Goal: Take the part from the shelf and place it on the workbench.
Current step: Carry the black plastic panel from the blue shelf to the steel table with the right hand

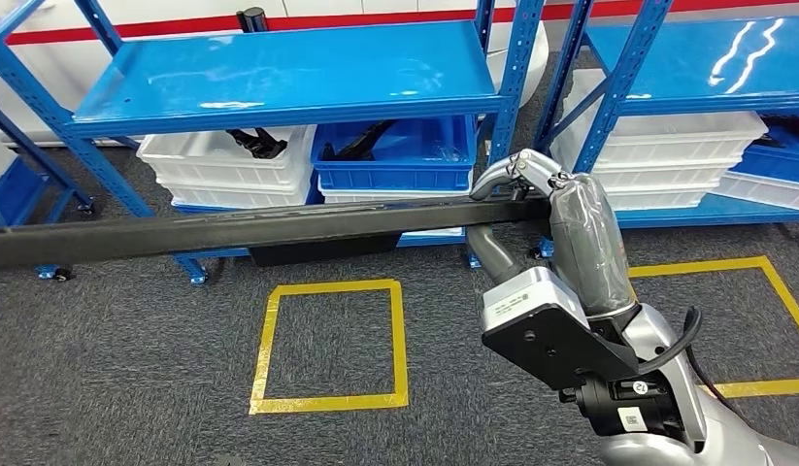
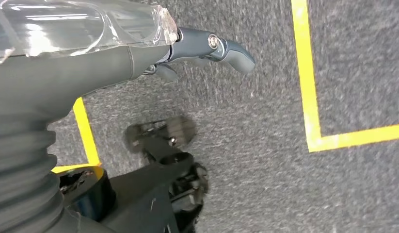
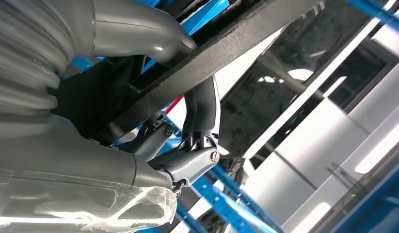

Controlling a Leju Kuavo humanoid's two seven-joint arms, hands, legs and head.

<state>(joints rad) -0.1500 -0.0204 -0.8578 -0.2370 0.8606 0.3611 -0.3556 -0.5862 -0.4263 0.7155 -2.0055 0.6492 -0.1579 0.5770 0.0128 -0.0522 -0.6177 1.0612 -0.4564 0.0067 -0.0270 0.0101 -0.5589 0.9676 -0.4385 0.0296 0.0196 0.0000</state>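
gripping the long black part (image 1: 230, 229) at its right end with the right hand (image 1: 531, 184), fingers wrapped around it. stretching crosswise leftward in front of the blue shelf (image 1: 279, 78), clear of it; hanging low over carpet, the left hand (image 2: 207, 48), fingers loosely apart, holding nothing

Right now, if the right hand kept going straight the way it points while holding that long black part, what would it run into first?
Probably the blue shelf upright just beyond the right hand, which grips the long black part. White bins sit behind it on the lower tier. Depth is hard to judge from the head view.

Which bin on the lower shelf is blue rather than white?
The blue bin, in the middle under the left rack's shelf, beside the white bin on its left; stacked white bins sit under the right rack.
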